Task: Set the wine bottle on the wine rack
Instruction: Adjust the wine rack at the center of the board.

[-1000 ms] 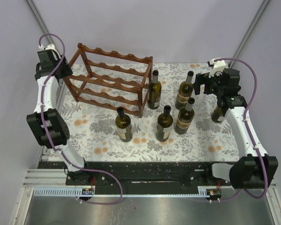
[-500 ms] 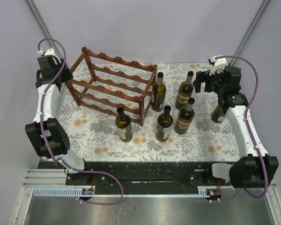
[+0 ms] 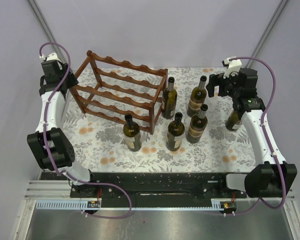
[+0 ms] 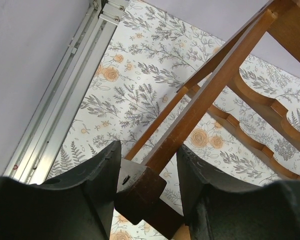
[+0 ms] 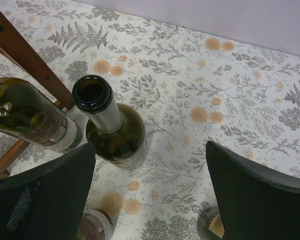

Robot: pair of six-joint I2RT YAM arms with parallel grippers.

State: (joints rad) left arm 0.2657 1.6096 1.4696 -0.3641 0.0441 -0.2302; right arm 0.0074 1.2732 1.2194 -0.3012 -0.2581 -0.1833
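Observation:
The reddish-brown wine rack [image 3: 121, 93] stands at the back left of the flowered table, skewed to the table edge. My left gripper [image 3: 66, 83] is shut on the top of its left corner post [image 4: 140, 185], with both fingers [image 4: 97, 175] against the wood. Several dark wine bottles stand upright right of the rack; the nearest bottle [image 3: 169, 98] touches the rack's right end. My right gripper [image 3: 216, 86] hangs open above the back right bottle [image 3: 197, 96], which shows open-mouthed [image 5: 115, 127] just left of the gripper's gap [image 5: 150, 190].
More bottles stand in front of the rack [image 3: 132, 133], mid table [image 3: 175, 132] [image 3: 197, 125], and under the right arm [image 3: 234, 119]. A metal rail [image 4: 65, 100] and the grey wall run along the left table edge.
My left gripper has shut on the rack's corner post. The rack has swung and shifted to the right, nudging the bottle at its right end. The right arm has barely moved.

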